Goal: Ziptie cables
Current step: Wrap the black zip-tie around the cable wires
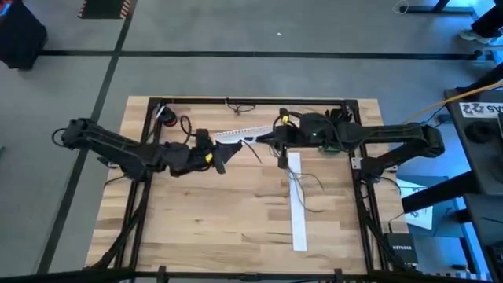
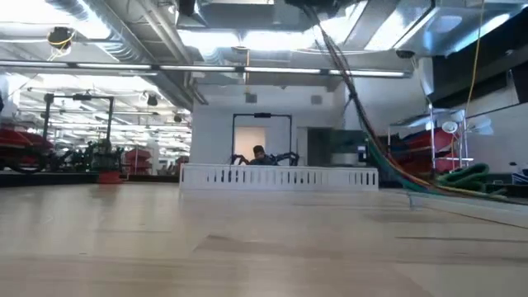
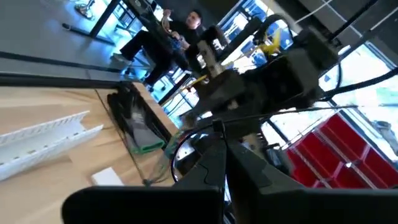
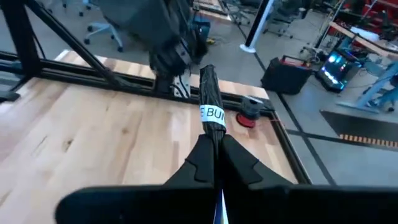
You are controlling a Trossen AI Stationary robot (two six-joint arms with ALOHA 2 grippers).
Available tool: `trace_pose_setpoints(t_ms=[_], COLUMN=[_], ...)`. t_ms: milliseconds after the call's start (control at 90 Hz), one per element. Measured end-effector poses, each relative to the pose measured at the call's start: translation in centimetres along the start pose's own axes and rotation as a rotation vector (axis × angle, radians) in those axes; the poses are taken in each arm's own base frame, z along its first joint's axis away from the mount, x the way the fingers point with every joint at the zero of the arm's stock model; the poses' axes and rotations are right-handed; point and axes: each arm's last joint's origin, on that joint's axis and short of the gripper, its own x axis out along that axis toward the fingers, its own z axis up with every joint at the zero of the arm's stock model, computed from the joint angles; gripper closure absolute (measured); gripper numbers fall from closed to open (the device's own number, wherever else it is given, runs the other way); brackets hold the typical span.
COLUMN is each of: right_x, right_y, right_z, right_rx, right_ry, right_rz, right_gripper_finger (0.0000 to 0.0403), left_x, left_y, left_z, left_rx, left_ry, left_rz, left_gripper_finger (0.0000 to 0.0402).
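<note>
I see two dark arms with black segments. The left arm (image 1: 126, 149) has a yellow mark near its wrist. The right arm (image 1: 393, 145) has one too, and holds a black bundle with a white label with black letters.

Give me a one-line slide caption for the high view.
Both arms meet at the table's far side, left gripper and right gripper near the white slotted strip, thin cables trailing below.

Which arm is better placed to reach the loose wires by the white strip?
Likely right: the right gripper, shut on a black bundle, is nearest the wires beside the white strip; the left gripper sits farther off.
</note>
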Motion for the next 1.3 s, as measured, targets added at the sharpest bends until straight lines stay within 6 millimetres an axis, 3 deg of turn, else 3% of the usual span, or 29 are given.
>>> trace_pose_setpoints(t_ms=[344,667,1156,1300], right_x=[0.7,1.9,1.9,1.8], right_y=[1.0,1.6,2.4,2.5], right_z=[-0.3,-0.9,-1.2,-1.4], right_rx=[-0.002,-0.005,-0.071,-0.110], right_ry=[0.017,0.026,0.069,0.090], right_rz=[0.050,0.096,0.115,0.141], right_gripper_finger=[0.0402,0.0400,0.0398,0.0398], left_x=[0.3,2.0,2.6,3.2], left_y=[0.0,0.7,2.2,2.4], left_z=[0.0,-1.8,-2.7,-2.4], left_rx=[0.004,-0.010,0.016,0.004], left_ry=[0.000,0.031,0.150,0.177], left_rz=[-0.017,-0.026,0.058,0.008], left_gripper_finger=[0.0401,0.0401,0.0401,0.0401])
